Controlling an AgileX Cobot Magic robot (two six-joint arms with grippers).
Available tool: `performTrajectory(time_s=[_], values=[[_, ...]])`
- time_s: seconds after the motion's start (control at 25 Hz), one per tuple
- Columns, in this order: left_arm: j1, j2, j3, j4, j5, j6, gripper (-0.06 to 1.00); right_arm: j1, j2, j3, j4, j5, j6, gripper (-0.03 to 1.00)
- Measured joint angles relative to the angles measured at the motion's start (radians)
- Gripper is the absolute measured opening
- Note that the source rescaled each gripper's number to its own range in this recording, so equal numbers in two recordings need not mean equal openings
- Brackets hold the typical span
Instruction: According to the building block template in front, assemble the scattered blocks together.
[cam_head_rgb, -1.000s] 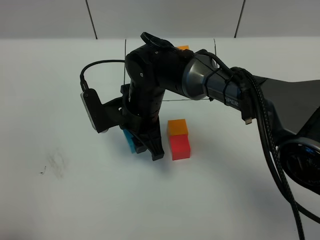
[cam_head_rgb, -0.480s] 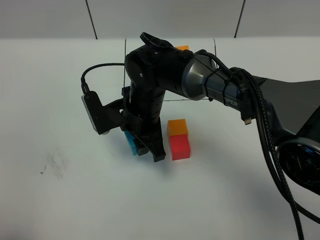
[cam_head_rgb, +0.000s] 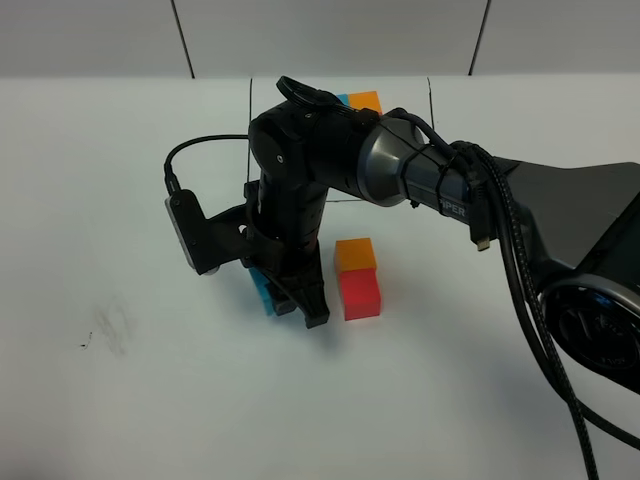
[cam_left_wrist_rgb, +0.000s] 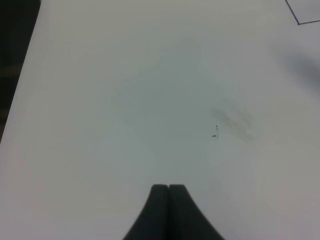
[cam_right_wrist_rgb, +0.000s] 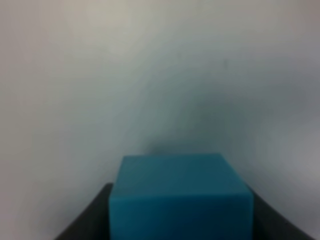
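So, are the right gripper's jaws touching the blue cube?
Touching. The right wrist view shows the blue cube wedged tight between the right gripper's jaws.

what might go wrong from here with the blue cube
The right claw grips the blue cube with one finger facing the red cube; sliding closer may shove it and the orange cube touching it. The arm hides most of the template, so checking the pattern is hard.
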Motion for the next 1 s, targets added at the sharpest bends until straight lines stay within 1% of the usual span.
performTrajectory(time_s=[0.32, 0.6, 0.84, 1.0], values=[[0.000, 0.000, 0.000, 0.000, 0.000, 0.000, 0.00, -0.027, 0.016, 0.000, -0.004, -0.052, 0.000, 0.43], [0.000, 0.000, 0.000, 0.000, 0.000, 0.000, 0.00, -0.040, 0.044, 0.000, 0.014, -0.051, 0.016, 0.43], [0.000, 0.000, 0.000, 0.000, -0.001, 0.000, 0.00, -0.057, 0.046, 0.000, 0.059, -0.070, 0.043, 0.43], [0.000, 0.000, 0.000, 0.000, -0.001, 0.000, 0.00, -0.065, 0.050, 0.000, 0.062, -0.072, 0.058, 0.43]])
